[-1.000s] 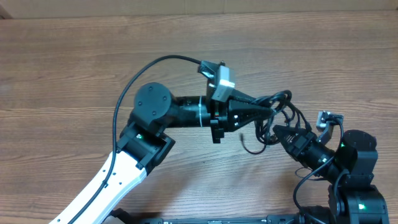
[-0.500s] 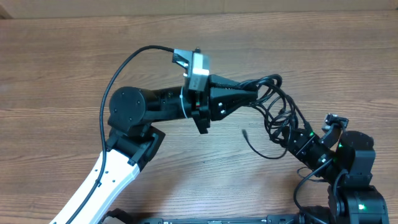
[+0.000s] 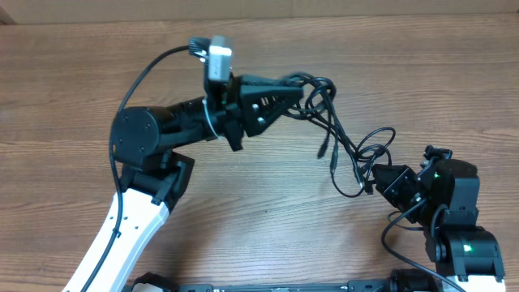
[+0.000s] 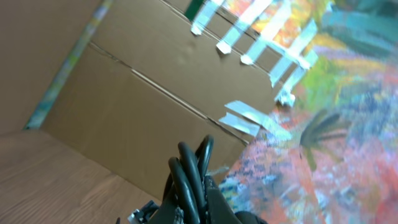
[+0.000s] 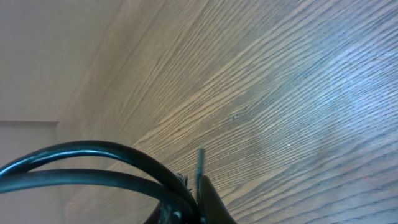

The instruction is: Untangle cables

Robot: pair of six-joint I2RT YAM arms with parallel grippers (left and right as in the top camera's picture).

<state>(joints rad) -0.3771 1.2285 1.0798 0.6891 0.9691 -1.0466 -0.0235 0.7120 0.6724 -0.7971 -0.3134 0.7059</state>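
Wood-grain bench [image 3: 73,89] seen from above, with two robot arms reaching in from its near edge. Nearest, at the lower right, the right hand [image 3: 375,176] points left, its fingers closed on the low end of the cables [image 3: 350,148]. Its wrist camera shows two black strands curving in to the pinched fingertips, with the wood close behind them.

From there the cables, thin and black, run up and to the left as loose loops. One open loop sits just above the right hand, and a few small plug ends show free near the middle of the span.

Farther back, the left hand [image 3: 302,91] points right and is closed on the upper bunch, where several strands fold over its tips in tight bends. The left wrist camera shows that bunch sticking up from between the closed fingers. Behind it stands brown cardboard [image 4: 143,93] with strips of pale tape [image 4: 249,118], and beside that a brightly painted surface [image 4: 348,124] in orange, green and blue.
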